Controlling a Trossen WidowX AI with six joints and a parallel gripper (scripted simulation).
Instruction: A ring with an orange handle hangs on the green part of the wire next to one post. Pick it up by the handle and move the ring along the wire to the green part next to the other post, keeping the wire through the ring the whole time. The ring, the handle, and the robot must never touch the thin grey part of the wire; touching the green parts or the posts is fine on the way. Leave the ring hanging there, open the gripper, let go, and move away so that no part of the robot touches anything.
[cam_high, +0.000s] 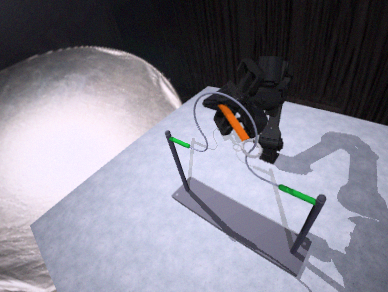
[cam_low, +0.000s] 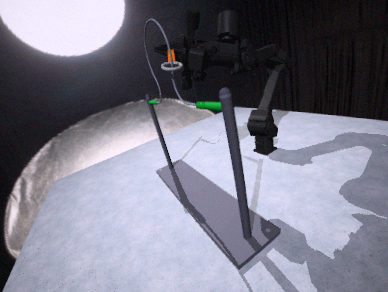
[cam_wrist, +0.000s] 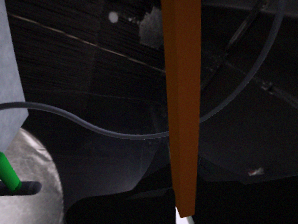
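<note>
My gripper (cam_high: 223, 109) (cam_low: 173, 51) is shut on the orange handle (cam_high: 235, 123) (cam_low: 171, 55) (cam_wrist: 184, 100) and holds it high above the table. The pale ring (cam_high: 246, 148) (cam_low: 171, 66) hangs at the handle's lower end, with the thin grey wire (cam_high: 200, 102) (cam_low: 149, 35) (cam_wrist: 100, 128) running through it on the part that slopes down from the loop. One green part (cam_high: 179, 142) (cam_low: 153, 102) (cam_wrist: 7, 172) sits by the left post (cam_high: 178, 162) (cam_low: 161, 135). The other green part (cam_high: 297, 194) (cam_low: 208, 105) sits by the right post (cam_high: 307, 225) (cam_low: 235, 165).
Both posts stand on a grey base plate (cam_high: 235, 217) (cam_low: 210, 205) on the pale table. The arm's base (cam_low: 262, 130) stands behind the wire. A dark curtain fills the back, and a bright silvery dome (cam_high: 65, 125) lies left of the table.
</note>
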